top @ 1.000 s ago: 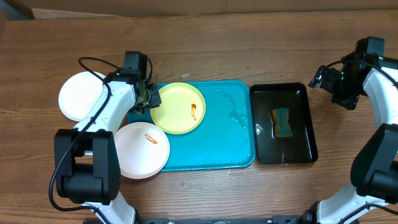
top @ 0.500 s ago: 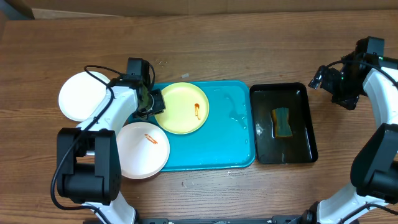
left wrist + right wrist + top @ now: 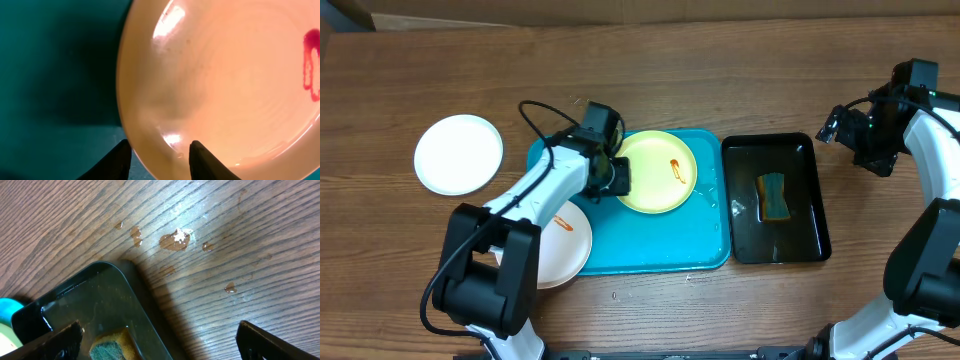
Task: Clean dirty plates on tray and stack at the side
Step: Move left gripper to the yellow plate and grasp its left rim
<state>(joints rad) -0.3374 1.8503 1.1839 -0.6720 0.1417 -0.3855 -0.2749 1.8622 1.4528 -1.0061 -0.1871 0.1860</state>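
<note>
The wooden table [image 3: 720,70] fills the whole overhead view. At its centre lies the turquoise tray [image 3: 660,245], with wet patches on its right half. Just beside it on the right sits the black tray [image 3: 740,235], with a green-and-yellow sponge [image 3: 775,195] lying inside it.

The yellow-green plate [image 3: 655,185] lies in the upper middle of the turquoise tray. The left gripper [image 3: 613,175] is at the plate's left edge. In the left wrist view its jaws are narrowed around the rim, one finger [image 3: 120,160] outside over the tray and the other on the plate's inner face, so it has hold of that plate.

A clean white plate [image 3: 458,154] lies alone on the table at the upper left, well apart from the tray. A second white plate [image 3: 570,245] overlaps the tray's lower left corner and is partly hidden by the left arm.

The right gripper [image 3: 850,130] hangs at the upper right of the frame with its jaws spread wide and nothing between them. Its own camera shows it above the black tray's corner.

An orange-red smear [image 3: 675,168] marks the yellow-green plate, and another mark [image 3: 562,222] shows on the second white plate. Small water drops [image 3: 175,239] dot the wood near the black tray.
</note>
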